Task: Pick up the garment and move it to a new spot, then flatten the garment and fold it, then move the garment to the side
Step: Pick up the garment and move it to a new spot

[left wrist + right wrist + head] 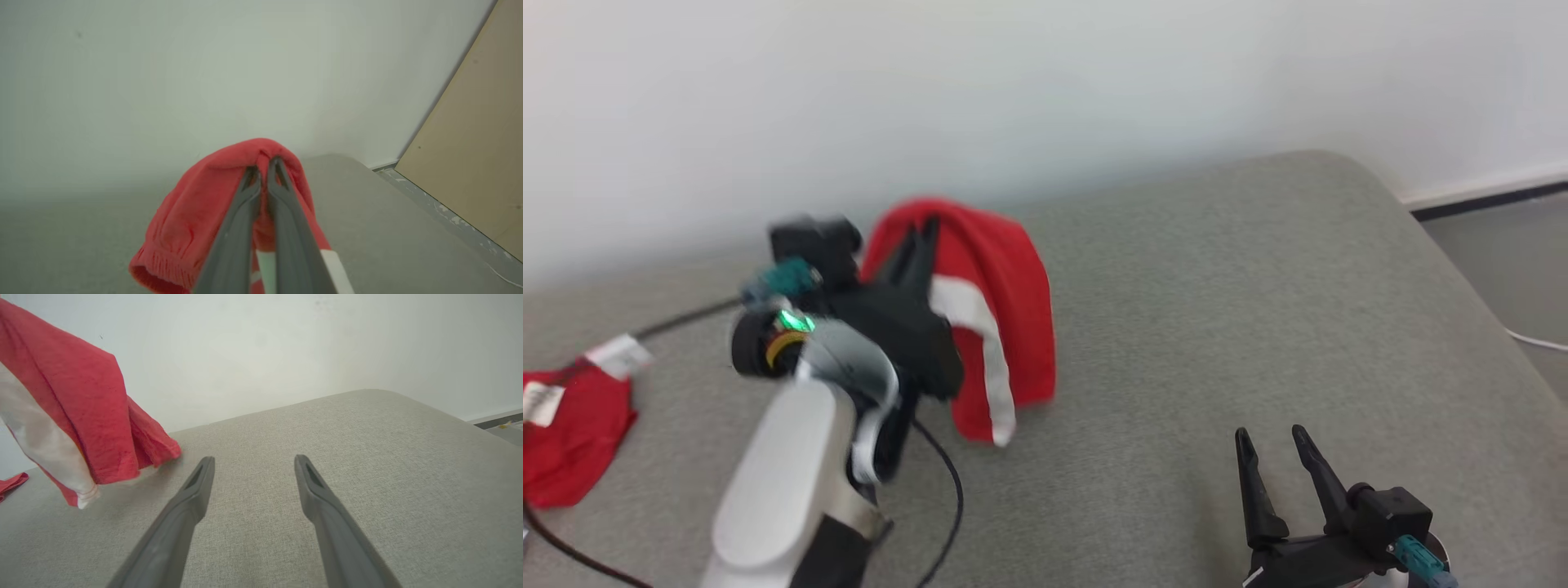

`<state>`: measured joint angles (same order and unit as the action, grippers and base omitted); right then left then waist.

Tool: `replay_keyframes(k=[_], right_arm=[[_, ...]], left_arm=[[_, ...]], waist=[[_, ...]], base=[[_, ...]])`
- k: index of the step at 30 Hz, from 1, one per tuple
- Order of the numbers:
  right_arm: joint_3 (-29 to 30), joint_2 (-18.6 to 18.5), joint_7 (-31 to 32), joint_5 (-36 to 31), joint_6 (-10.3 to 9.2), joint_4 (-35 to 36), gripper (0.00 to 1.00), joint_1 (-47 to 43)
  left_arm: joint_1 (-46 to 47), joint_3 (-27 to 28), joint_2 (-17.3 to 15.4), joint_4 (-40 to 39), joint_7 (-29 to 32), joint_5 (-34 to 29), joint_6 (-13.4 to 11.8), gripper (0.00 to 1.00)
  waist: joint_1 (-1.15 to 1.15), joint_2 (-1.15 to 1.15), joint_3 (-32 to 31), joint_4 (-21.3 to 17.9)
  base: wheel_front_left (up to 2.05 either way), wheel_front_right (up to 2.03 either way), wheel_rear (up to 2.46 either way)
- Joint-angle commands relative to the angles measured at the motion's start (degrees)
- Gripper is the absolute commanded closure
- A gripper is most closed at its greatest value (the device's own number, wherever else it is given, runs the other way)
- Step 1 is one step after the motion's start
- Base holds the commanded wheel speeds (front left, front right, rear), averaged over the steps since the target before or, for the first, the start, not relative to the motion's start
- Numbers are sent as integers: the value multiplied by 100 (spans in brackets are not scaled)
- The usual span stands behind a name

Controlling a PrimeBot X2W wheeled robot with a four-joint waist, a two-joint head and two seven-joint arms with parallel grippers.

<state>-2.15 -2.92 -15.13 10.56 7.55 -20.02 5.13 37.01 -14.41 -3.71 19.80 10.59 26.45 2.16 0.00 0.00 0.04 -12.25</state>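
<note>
Two red garments are counted: a white-striped garment and a labelled garment. Two grippers are counted: the left gripper and the right gripper. One grey cushion, one white cable and one tan panel are seen.

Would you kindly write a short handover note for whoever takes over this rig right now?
Left tool: shut on the red cloth garment with a white stripe, pinched at its top fold.
Right tool: open, empty, over the grey fabric surface, apart from the garment.
Garment: hangs bunched from the left tool above the surface. Whether its lower edge touches the surface is unclear. A second red cloth lies at the far left.
Done: pick-up.
Left: set it down at a new spot, flatten, fold, move aside.
</note>
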Motion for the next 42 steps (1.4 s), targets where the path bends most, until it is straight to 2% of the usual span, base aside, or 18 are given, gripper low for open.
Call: replay_keyframes(k=[1, 7, 8, 9, 10, 15, 18, 22, 26, 31, 35, 38, 42], right_arm=[[-18, 8, -3, 21, -12, 26, 0, -37], [-28, 10, -3, 64, -12, 77, 0, 79], [-28, 9, -3, 89, -12, 78, 0, 87], [-22, 8, -3, 104, -12, 76, 0, 89], [-22, 10, -3, 110, -12, 71, 0, 92], [32, 8, -3, 75, -12, 45, 0, 112], [107, 8, -3, 48, -12, 36, 0, 112], [251, 9, -3, -6, -12, 47, 0, 5], [284, 7, -3, 29, -12, 90, 0, -44], [346, 7, -3, -11, -12, 122, 0, -86], [385, 7, -3, -56, -12, 160, 0, -81], [391, 5, -3, -84, -12, 194, 0, -110], [372, 8, -3, -132, -12, 219, 0, -170]], left_arm=[[-116, -63, 16, 125, -112, -67, -38, 100], [-406, -638, 73, 1150, -458, -127, -207, 100], [-439, -726, 71, 1300, -515, -102, -196, 84], [-448, -823, 72, 1431, -574, -99, -187, 55], [-457, -894, 77, 1530, -612, 2, -183, 0], [-477, -1202, 79, 1758, -768, 476, -217, 0], [-550, -1239, 82, 1586, -963, 774, -196, 0], [-940, -1155, 48, 927, -1684, 898, -136, 0], [-1495, -992, -153, 387, -2317, 829, -156, 0], [-2069, -602, -294, -160, -2569, 577, -226, 0], [-2799, 317, -142, -1045, -2577, 3, -337, 0], [-3235, 826, -43, -1451, -2579, -387, -216, 0], [-3780, 1142, 36, -1457, -2580, -855, -56, 0]], waist=[[0, 0, 93, -320], [0, 0, 318, -408], [0, 0, 348, -400], [0, 0, 375, -385], [0, 0, 392, -366], [0, 0, 405, -146], [0, 0, 359, 39], [0, 0, 257, 389], [0, 0, 199, 627], [0, 0, 167, 819], [0, 0, 142, 909], [0, 0, 108, 925], [0, 0, 61, 913]], base=[[0, 0, 0], [0, 0, 0], [0, 0, 0], [0, 0, 0], [0, 0, 0], [0, 0, 0], [0, 0, 0], [0, 0, 0], [0, 0, 0], [0, 0, 0], [0, 0, 0], [0, 0, 0], [0, 0, 0]])
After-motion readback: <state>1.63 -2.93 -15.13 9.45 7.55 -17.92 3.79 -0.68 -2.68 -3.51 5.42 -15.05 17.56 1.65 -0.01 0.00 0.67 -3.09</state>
